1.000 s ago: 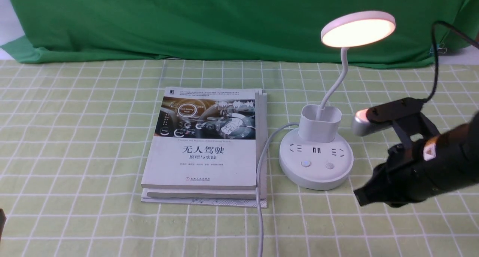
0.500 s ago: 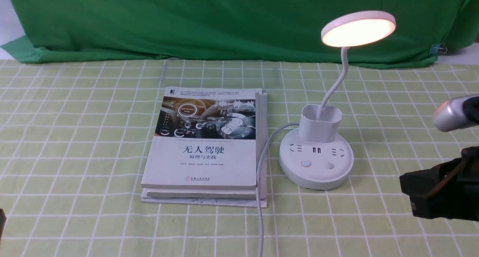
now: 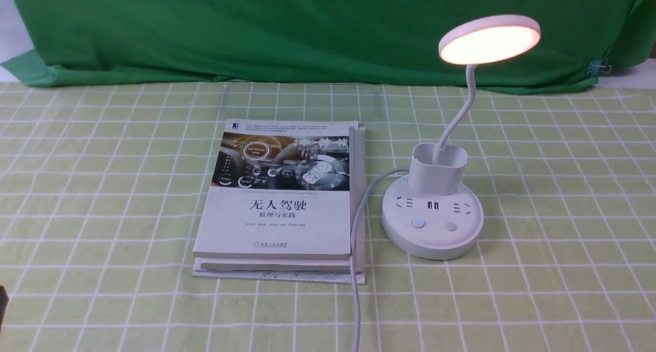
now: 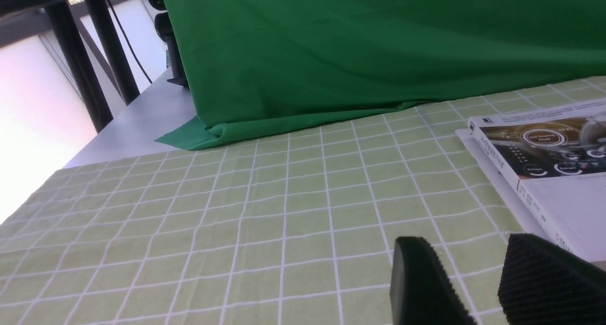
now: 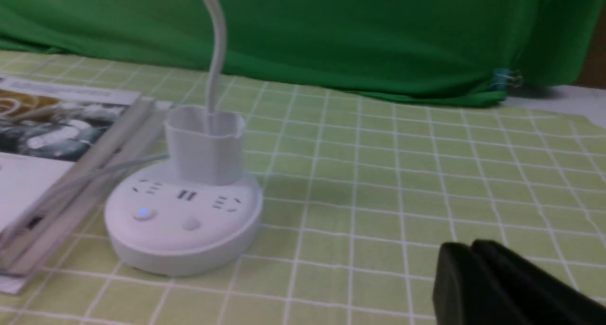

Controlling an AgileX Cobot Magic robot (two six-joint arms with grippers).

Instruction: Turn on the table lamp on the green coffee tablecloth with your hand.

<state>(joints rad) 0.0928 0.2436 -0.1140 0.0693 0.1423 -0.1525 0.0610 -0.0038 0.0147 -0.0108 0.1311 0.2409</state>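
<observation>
One table lamp (image 3: 433, 221) stands on the green tablecloth (image 3: 123, 224), toward the cloth's right side and nearer the far edge than the near one. It is lit: its one round head (image 3: 490, 40) glows warm white on the underside, held up by one thin curved neck (image 3: 457, 121) that rises out of one cup-shaped holder (image 3: 435, 180). On the round base are two buttons, a left one (image 3: 417, 224) with a bluish tint and a plain right one (image 3: 451, 226).

To the left of the lamp, near the middle of the cloth, lies a stack of what look like at least two books (image 3: 277, 188), the top one face up with a car dashboard on its cover. One pale cord (image 3: 355, 280) leaves the lamp, runs along the stack's right side and goes on to the cloth's near edge. Beyond the cloth's far edge hangs one dark green backdrop (image 3: 307, 29), with one clip (image 3: 598, 67) at its lower right.

There are two grippers. The left gripper (image 4: 466, 237) is open, its two fingers apart with nothing between them. The right gripper (image 5: 466, 244) shows two blurred fingers close together, seemingly closed, holding nothing that shows, and well apart from the lamp.
</observation>
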